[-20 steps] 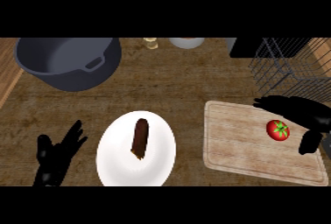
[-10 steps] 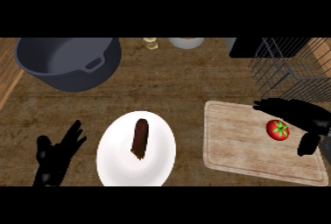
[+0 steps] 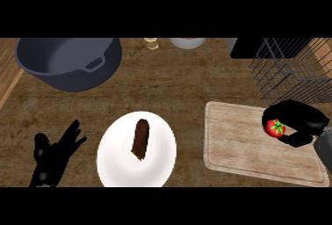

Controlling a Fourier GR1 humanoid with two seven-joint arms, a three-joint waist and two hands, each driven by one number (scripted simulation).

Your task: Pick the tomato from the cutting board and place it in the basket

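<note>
**Ana:** Brown wooden counter (image 3: 188, 83) fills the view, with all the things spread on it. Where is the tomato (image 3: 275, 128) now?

**Ben:** It is over the right part of the cutting board (image 3: 240, 140), near its right edge. The right hand (image 3: 299, 121) is curled around it: fingers arch over its top and the thumb comes under it from the lower right. So I say this hand is clamped on the tomato.

**Ana:** What changed since one second ago?

**Ben:** Before, the hand was spread beside the tomato, with fingers above it and thumb to the right, and the tomato lay free on the board. Now the hand has closed, and the tomato sits about where it was. I judge the grasp is made and the lift comes next. I cannot tell if the tomato is already off the board.

**Ana:** And the basket (image 3: 292, 70)?

**Ben:** The wire basket stands just beyond the hand, at the upper right. The way to it is short, but the hand must rise over the rim.

**Ana:** Other things?

**Ben:** A white plate (image 3: 117, 154) with a brown sausage (image 3: 141, 139) is left of the board, a grey pot (image 3: 68, 61) at the upper left. The left hand (image 3: 55, 156) rests with fingers straight at the lower left.
</note>
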